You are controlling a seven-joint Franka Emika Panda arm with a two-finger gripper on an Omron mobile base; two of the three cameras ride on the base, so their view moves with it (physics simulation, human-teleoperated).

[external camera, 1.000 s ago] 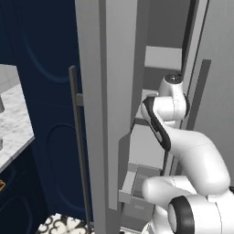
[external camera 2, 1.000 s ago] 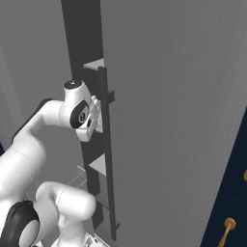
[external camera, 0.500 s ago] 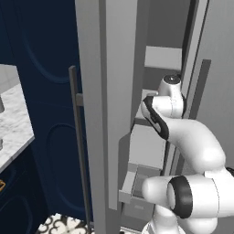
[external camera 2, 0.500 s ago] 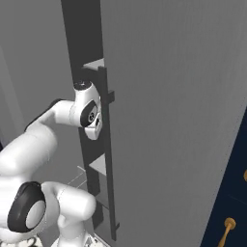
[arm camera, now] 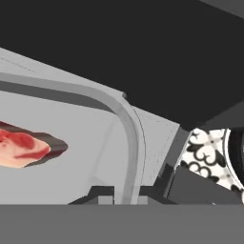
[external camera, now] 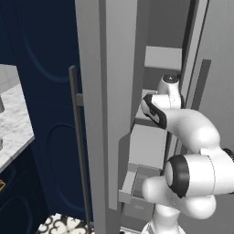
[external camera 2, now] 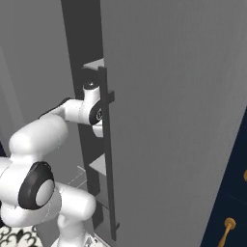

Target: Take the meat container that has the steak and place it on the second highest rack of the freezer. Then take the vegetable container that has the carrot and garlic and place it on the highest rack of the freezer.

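Observation:
In the hand view my gripper (arm camera: 126, 194) is shut on the raised rim of the meat container (arm camera: 128, 124), a light-grey tray. The rim runs up between the two dark finger tips. The steak (arm camera: 24, 145), a flat red slab, lies on the tray floor at the left. In the left base view my arm reaches into the open freezer (external camera: 114, 68), its wrist (external camera: 170, 87) level with the upper pale-grey shelves (external camera: 148, 145). The right base view has the wrist (external camera 2: 90, 99) just behind the freezer door's edge (external camera 2: 169, 120). Hand and tray are hidden in both base views.
The open freezer door with its long dark handle (external camera: 77, 151) stands left of the arm. Navy cabinets (external camera: 41, 91) and a marble counter (external camera: 11, 123) lie further left. Gold handles (external camera 2: 226, 226) sit at the right. Patterned floor tiles (arm camera: 207, 147) show beneath the tray.
The wrist has moved a little further into the freezer opening and the elbow has swung up. The grip on the tray rim is unchanged.

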